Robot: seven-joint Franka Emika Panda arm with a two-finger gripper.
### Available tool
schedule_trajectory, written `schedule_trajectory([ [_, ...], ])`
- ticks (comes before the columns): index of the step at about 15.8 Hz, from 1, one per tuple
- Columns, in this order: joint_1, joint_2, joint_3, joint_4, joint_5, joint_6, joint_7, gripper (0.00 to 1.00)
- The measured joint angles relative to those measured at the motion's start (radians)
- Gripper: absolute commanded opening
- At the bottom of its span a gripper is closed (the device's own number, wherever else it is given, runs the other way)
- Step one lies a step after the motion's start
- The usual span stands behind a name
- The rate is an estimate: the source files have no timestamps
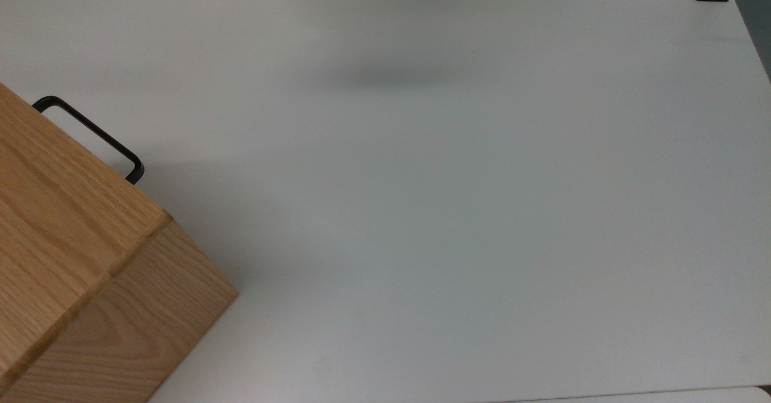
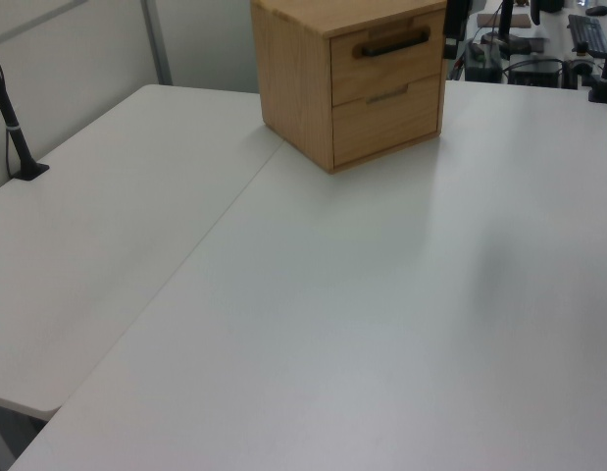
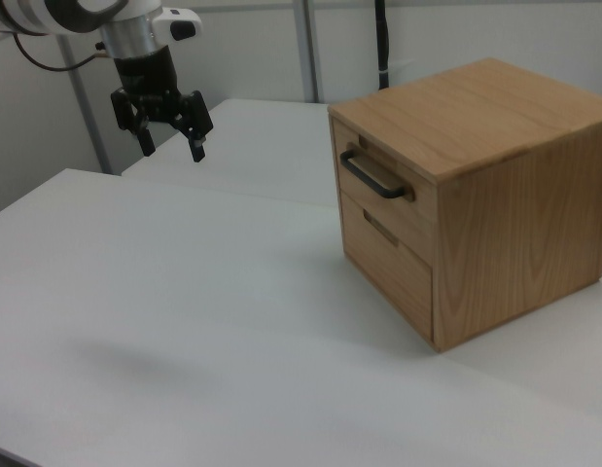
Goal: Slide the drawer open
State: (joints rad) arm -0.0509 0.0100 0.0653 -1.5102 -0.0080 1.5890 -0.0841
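Above the white surface (image 3: 184, 321), well apart from the closed drawer (image 3: 383, 190) in the wooden box (image 3: 505, 224), the hand (image 3: 170, 148) hangs spread, presumably ready for its handle (image 3: 371, 180).

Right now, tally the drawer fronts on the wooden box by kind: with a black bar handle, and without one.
Drawer with a black bar handle: 1, the upper drawer, shut flush.
Drawer front without a bar handle: 1, the lower drawer front.
Total: 2 on the wooden box.
The end effector hangs open, away from both.
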Motion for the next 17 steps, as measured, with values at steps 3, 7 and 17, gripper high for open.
schedule_trajectory([
  [3, 0.0, 0.0, 0.0, 0.0, 0.0, 0.0, 0.0, 1.0],
  [7, 0.0, 0.0, 0.0, 0.0, 0.0, 0.0, 0.0, 1.0],
  [17, 0.003, 0.001, 0.0, -0.009, 0.0, -0.027, 0.0, 1.0],
])
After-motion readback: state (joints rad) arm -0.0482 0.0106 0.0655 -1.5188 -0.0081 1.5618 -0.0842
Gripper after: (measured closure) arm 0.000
